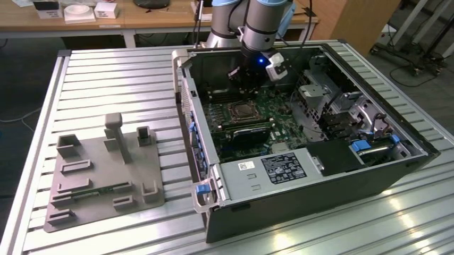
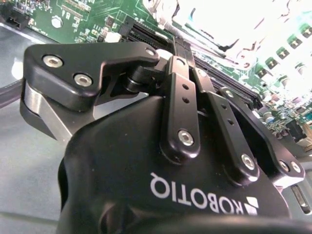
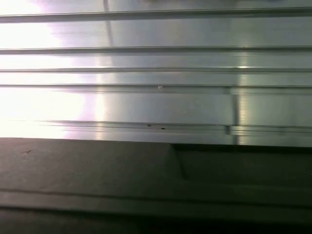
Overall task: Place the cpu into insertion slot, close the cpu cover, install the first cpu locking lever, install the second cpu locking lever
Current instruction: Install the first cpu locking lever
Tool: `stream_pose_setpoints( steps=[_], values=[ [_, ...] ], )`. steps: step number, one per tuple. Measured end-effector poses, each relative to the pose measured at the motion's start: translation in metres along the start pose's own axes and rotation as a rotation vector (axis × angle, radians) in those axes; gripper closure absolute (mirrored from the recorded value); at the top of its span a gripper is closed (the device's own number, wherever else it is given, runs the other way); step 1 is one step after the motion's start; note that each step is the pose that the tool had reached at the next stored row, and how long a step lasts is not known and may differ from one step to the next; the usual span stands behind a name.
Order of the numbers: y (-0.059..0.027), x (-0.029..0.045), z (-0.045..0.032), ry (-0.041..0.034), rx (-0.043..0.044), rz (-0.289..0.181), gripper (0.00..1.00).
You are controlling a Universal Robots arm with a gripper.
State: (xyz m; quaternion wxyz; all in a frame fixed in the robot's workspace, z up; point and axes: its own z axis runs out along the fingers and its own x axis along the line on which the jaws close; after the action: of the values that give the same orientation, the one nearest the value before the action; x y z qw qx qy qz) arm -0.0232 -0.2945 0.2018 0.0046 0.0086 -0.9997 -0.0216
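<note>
Tool point(image 1: 245, 85) near insertion slot point(image 1: 243, 112)

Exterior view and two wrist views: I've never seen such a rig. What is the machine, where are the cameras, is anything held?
The exterior view, off the arm, shows a robot arm reaching into an open computer case on a slatted aluminium table, its gripper above the motherboard near the insertion slot. A grey fixture plate lies beside the case. The wrist cameras ride on the arm: the second wrist view shows the gripper's black body over the motherboard, the first wrist view table slats. Whether anything is held cannot be told.
</note>
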Motion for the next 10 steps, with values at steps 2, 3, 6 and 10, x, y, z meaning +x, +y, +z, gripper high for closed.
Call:
stream_pose_setpoints(
  steps=[2,3,6,10],
  values=[
    [0.0,-0.0003,0.0001,0.0003,0.0005,0.0,0.89],
    [0.0001,-0.0004,0.0003,0.0008,0.002,0.0,0.89],
    [0.0,-0.0006,0.0007,0.002,0.008,0.0,0.89],
    [-0.0001,-0.0006,0.0014,0.0034,0.0162,0.0,0.89]
  ],
)
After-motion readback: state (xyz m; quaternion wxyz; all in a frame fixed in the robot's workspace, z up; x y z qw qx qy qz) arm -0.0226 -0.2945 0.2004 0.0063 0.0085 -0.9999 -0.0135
